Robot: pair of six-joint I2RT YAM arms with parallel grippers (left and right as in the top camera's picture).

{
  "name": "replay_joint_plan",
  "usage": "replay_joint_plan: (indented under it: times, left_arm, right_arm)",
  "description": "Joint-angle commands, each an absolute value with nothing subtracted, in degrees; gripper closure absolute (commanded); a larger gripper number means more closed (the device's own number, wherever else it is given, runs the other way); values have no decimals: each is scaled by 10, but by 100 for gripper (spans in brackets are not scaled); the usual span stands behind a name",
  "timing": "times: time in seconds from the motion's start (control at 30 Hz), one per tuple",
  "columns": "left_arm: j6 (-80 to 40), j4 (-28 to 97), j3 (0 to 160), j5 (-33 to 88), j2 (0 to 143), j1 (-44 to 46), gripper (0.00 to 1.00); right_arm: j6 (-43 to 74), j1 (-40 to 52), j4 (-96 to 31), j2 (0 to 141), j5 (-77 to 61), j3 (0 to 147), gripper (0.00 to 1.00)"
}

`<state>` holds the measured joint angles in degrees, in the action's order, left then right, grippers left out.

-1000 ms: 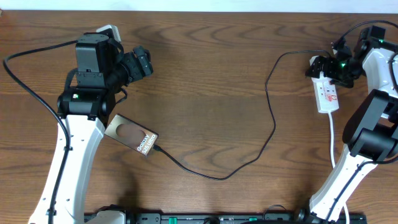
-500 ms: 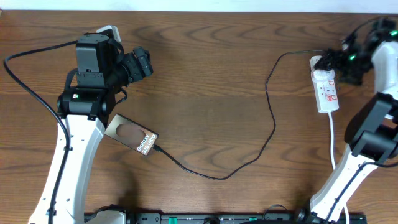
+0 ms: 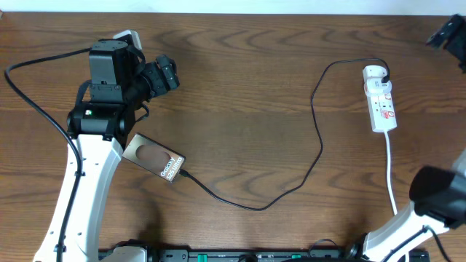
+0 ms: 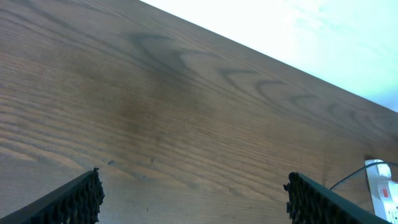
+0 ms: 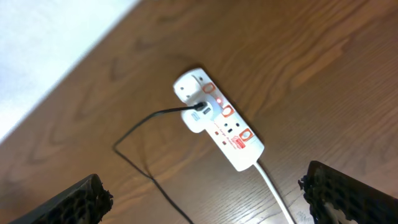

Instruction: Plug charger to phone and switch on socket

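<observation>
Wooden table [image 3: 247,109] bears the phone [image 3: 149,156] lettered "Galaxy S25 Ultra".

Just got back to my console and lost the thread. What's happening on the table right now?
Nothing is being held. The charger runs from the socket across the table to the end of the phone, where its tip appears plugged in. The right claw is open, up above the socket and not touching it. The left claw is open over the table, away from the phone. Whether the socket's switch is on cannot be told.
</observation>
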<state>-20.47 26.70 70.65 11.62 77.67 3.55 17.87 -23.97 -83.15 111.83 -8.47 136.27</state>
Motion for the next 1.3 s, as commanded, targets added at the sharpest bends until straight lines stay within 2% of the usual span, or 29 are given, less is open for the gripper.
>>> replay_joint_plan:
  times: [0.0,0.57,0.7,1.1,1.27]
  left_arm:
    - [-191,268,711,106,775,37,9]
    - [-191,270,711,106,772,37,9]
    - [-191,308,710,106,751,37,9]
    - [-191,325,580,75,539,37,9]
    - [-191,230,462,31,423,37,9]
  right_arm:
    - [206,-236,-834,1106,-74,1367,1]
    - [206,-236,-834,1104,-74,1367,1]
    - [206,-236,-834,1104,-74,1367,1]
    - [206,-236,-834,1104,-74,1367,1]
    - [206,-236,-834,1104,-74,1367,1]
